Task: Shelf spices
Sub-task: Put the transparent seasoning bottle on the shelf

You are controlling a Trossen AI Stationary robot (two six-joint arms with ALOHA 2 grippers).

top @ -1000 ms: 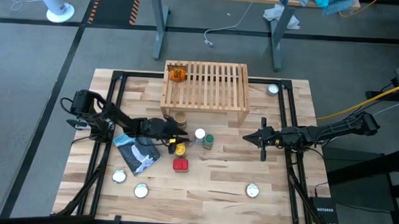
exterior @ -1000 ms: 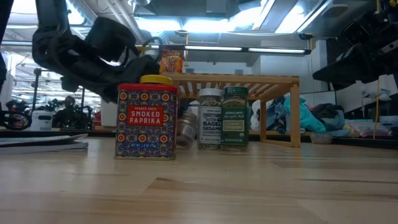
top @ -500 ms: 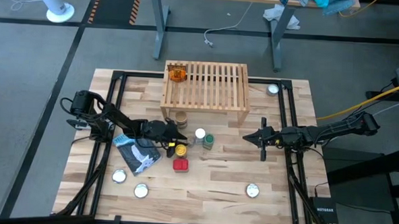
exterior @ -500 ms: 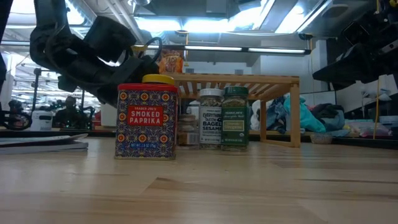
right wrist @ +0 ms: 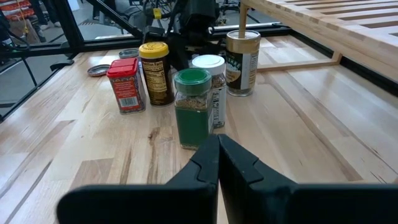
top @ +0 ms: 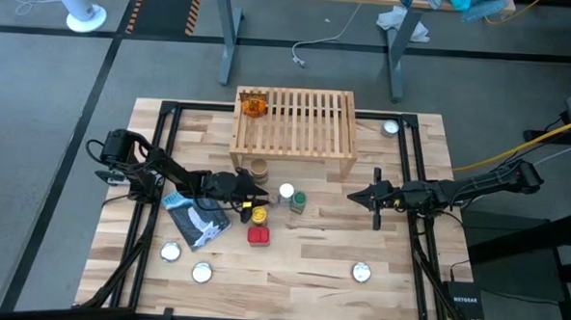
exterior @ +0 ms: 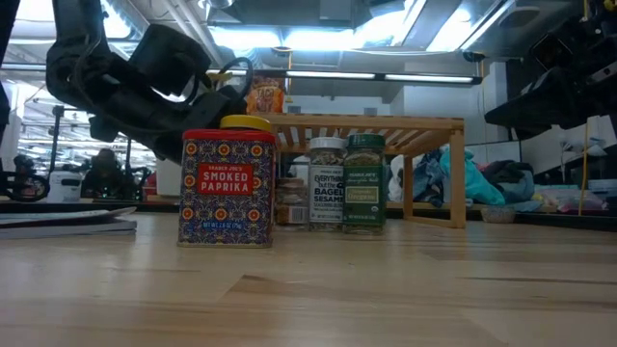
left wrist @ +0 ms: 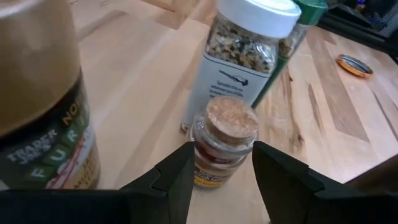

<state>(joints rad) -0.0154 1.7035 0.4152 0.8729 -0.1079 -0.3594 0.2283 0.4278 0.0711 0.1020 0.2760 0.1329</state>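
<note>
Small cork-top jar (left wrist: 222,142) stands upright on table (top: 311,248), near white-lid jar (left wrist: 249,59), in front of shelf (top: 295,122). Left gripper (left wrist: 219,171) fingers sit either side of cork-top jar, not squeezing it. Orange packet (top: 255,107) on shelf. Right gripper (right wrist: 218,163) closed, empty, well apart from jars.

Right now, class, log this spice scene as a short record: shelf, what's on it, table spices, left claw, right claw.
shelf: wooden rack at the table's far side
on shelf: orange packet, far left corner
table spices: red tin, yellow-lid jar, white-lid jar, green-lid jar, tan-lid jar, cork jar
left claw: fingers either side of the cork jar
right claw: shut, empty, waiting on the right
</note>
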